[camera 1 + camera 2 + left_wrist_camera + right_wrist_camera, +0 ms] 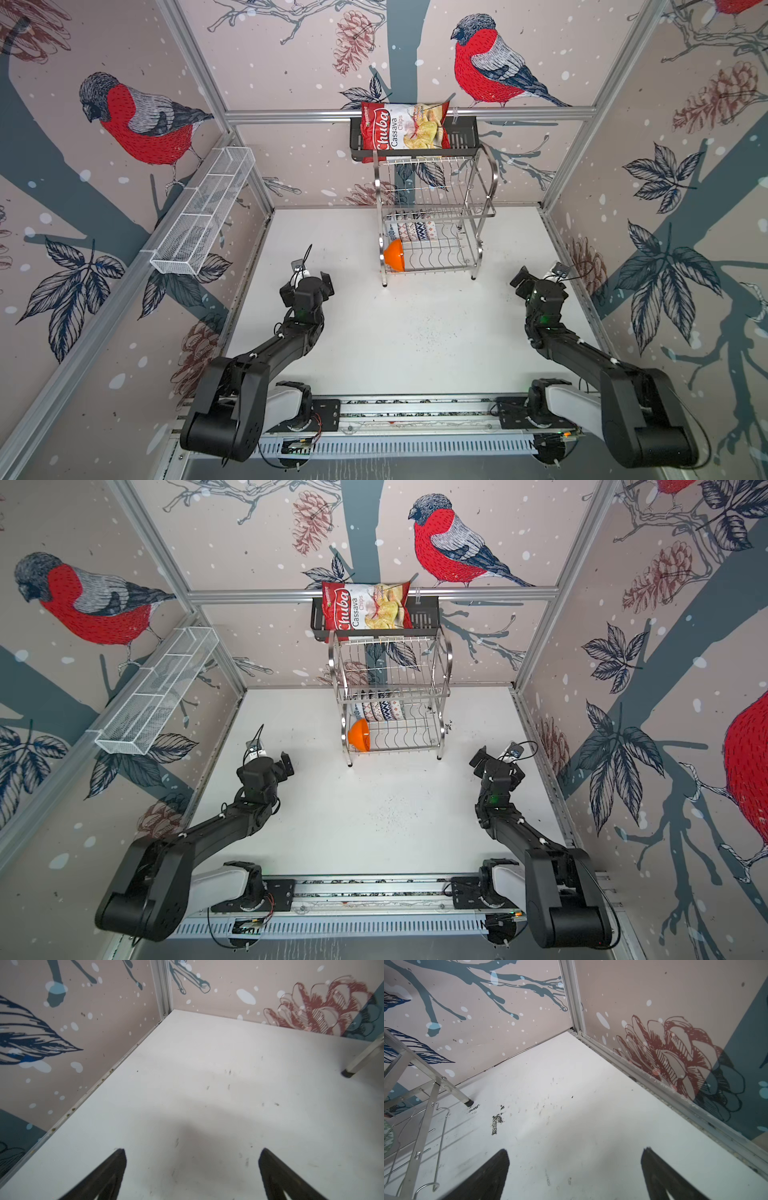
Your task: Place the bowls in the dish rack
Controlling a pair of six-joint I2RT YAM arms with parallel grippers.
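The bowls [415, 230] stand on edge in the lower tier of the dish rack [432, 187], the orange bowl [394, 255] at its left end, nearest your left pincer [192, 1150]. That and your right pincer [576, 1150] gape empty; no bowl shows on the table [415, 332], so nothing looks left to load.

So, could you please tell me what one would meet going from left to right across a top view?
white mesh basket → left gripper → dish rack → right gripper
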